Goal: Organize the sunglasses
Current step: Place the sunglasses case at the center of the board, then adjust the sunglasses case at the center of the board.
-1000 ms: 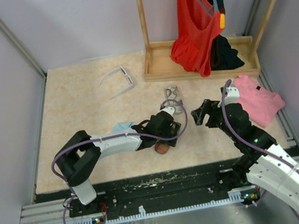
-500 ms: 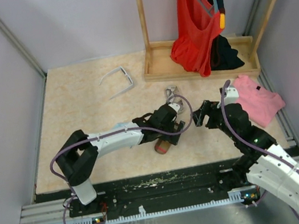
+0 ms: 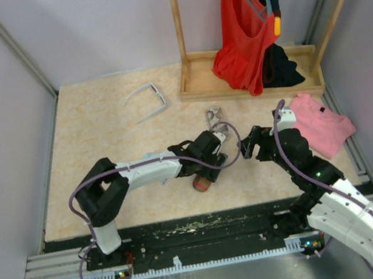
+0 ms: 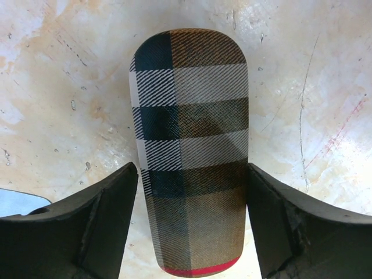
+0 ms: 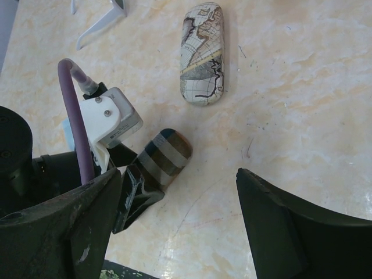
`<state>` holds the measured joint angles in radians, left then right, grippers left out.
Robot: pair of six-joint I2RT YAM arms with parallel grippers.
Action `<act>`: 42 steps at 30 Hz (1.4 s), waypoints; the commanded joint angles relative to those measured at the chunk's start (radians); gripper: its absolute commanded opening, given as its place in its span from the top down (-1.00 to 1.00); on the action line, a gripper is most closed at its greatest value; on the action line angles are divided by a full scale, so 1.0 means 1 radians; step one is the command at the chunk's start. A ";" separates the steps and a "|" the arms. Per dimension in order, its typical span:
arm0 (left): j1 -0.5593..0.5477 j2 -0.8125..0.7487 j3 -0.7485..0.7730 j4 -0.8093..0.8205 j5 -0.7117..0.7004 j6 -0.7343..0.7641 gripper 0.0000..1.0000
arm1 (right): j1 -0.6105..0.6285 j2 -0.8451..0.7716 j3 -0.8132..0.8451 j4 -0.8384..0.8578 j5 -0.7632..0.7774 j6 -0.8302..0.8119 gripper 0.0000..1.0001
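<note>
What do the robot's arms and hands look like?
The left arm and right arm are white shells linked by black joints, each trailed by a thin purple cable. The left hand and right hand each end in two broad matte black fingers.

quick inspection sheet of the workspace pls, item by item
surface: beige marbled table, scratched and speckled
job's things: white sunglasses lying far left; dark pair not seen
clutter: plaid case, map-print case, blue cloth, pink cloth
grippers: left gripper straddles plaid case, grip unclear; right gripper open, empty
cables: purple cables along both arms
surroundings: wooden rack with red garment
</note>
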<state>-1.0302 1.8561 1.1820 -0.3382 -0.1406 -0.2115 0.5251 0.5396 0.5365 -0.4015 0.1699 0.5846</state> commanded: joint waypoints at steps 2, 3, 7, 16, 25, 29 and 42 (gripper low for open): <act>0.008 -0.011 0.028 0.007 0.006 0.034 -0.47 | -0.004 0.001 0.003 0.048 -0.019 -0.004 -0.61; 0.009 -0.015 0.025 0.010 0.006 0.035 -0.42 | -0.004 0.000 0.001 0.050 -0.021 -0.002 -0.61; 0.018 -0.046 0.007 0.024 0.010 0.036 -0.28 | -0.004 -0.001 -0.002 0.051 -0.025 0.001 -0.61; 0.059 -0.313 -0.261 0.310 0.304 0.063 -0.15 | -0.004 -0.014 -0.006 0.071 -0.050 -0.002 -0.61; 0.107 -0.451 -0.414 0.484 0.473 0.035 -0.11 | -0.004 -0.038 -0.030 0.095 -0.055 0.025 -0.60; 0.135 -0.477 -0.459 0.555 0.541 0.011 -0.11 | -0.004 -0.042 -0.038 0.090 -0.037 0.040 -0.59; 0.127 -0.382 -0.348 0.349 0.062 -0.123 -0.04 | -0.004 -0.022 -0.051 0.072 -0.004 0.070 -0.59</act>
<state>-0.8841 1.4475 0.7563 0.1120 0.2058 -0.2600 0.5251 0.5087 0.4759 -0.3611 0.1402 0.6403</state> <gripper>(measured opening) 0.684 0.796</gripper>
